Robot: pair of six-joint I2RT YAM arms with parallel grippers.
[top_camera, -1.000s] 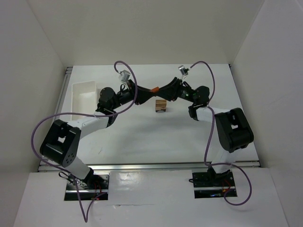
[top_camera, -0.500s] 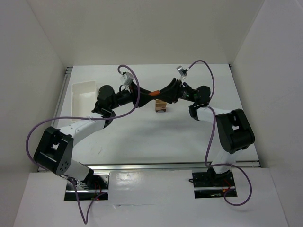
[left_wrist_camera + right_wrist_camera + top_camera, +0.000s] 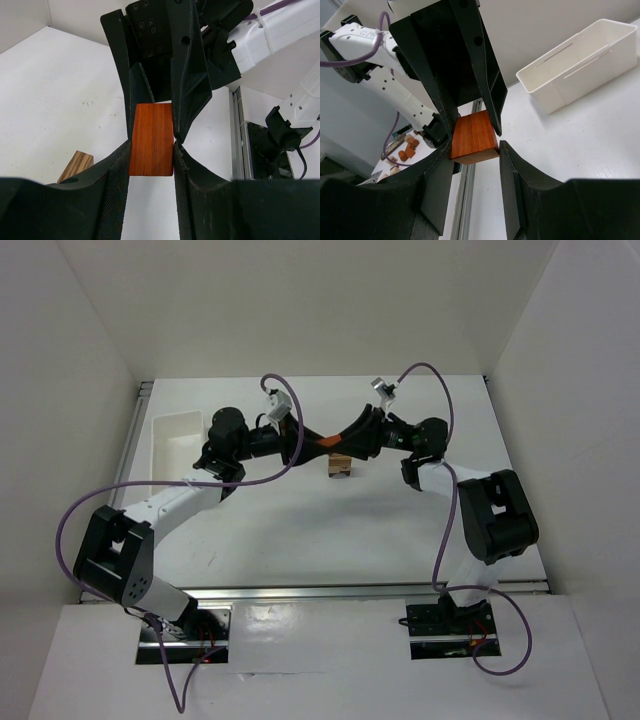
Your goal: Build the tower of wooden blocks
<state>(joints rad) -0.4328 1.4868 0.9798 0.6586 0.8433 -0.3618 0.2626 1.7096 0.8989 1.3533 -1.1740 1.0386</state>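
An orange-red wooden block (image 3: 328, 440) hangs in the air high above a small stack (image 3: 340, 465) of a tan cube on a dark brown piece. My left gripper (image 3: 318, 437) comes from the left and is shut on the block (image 3: 151, 139), both fingers pressed on its sides. My right gripper (image 3: 342, 440) comes from the right, and its fingertips touch the same block (image 3: 474, 137) on both sides. One striped wooden block (image 3: 75, 166) of the stack shows low at the left in the left wrist view.
A white plastic tray (image 3: 178, 440) stands at the left of the table and shows in the right wrist view (image 3: 580, 65). Several small reddish and tan blocks (image 3: 405, 147) lie far off behind the left arm. White walls enclose the table.
My left arm has turned its gripper almost on the spot. The orange-red block has shifted slightly toward the stack. The right arm has barely moved.
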